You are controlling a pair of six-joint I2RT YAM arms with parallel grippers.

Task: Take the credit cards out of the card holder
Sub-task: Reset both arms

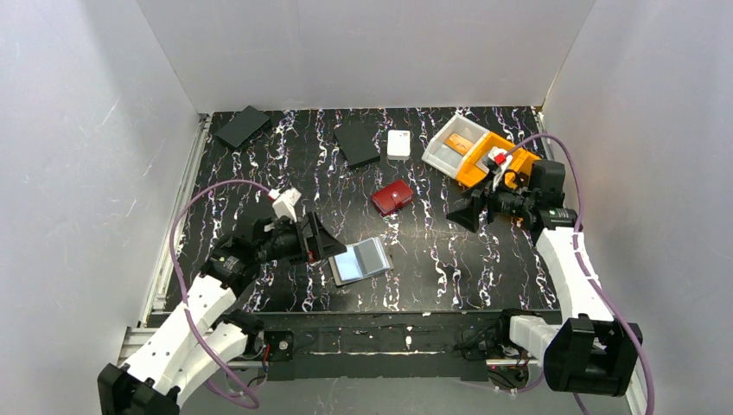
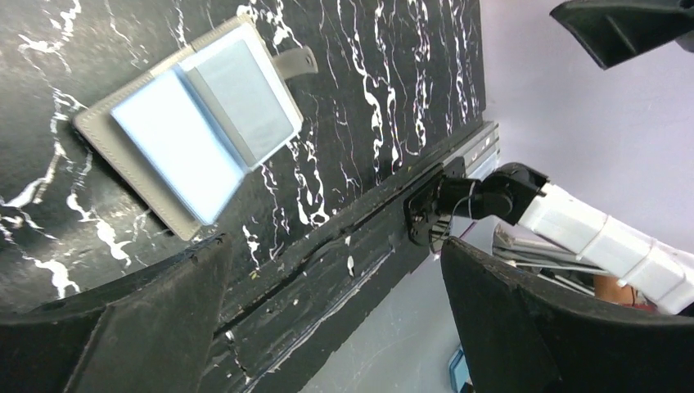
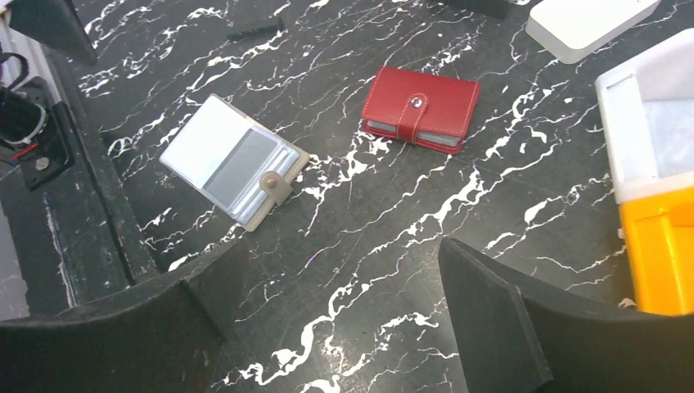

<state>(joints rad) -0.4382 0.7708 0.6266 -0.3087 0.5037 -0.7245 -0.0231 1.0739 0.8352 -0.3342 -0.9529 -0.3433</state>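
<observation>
The grey card holder lies open and flat near the table's middle front, its closure tab sticking out. A light blue card shows in one half; the other half looks grey. In the right wrist view the card holder sits left of centre. An orange card lies in the white tray at the back right. My left gripper hovers open just left of the holder, empty. My right gripper is open and empty, in front of the tray, right of the holder.
A shut dark red case lies between the holder and the tray. Two flat black squares and a small white box sit at the back. An orange bin adjoins the white tray. White walls surround the table.
</observation>
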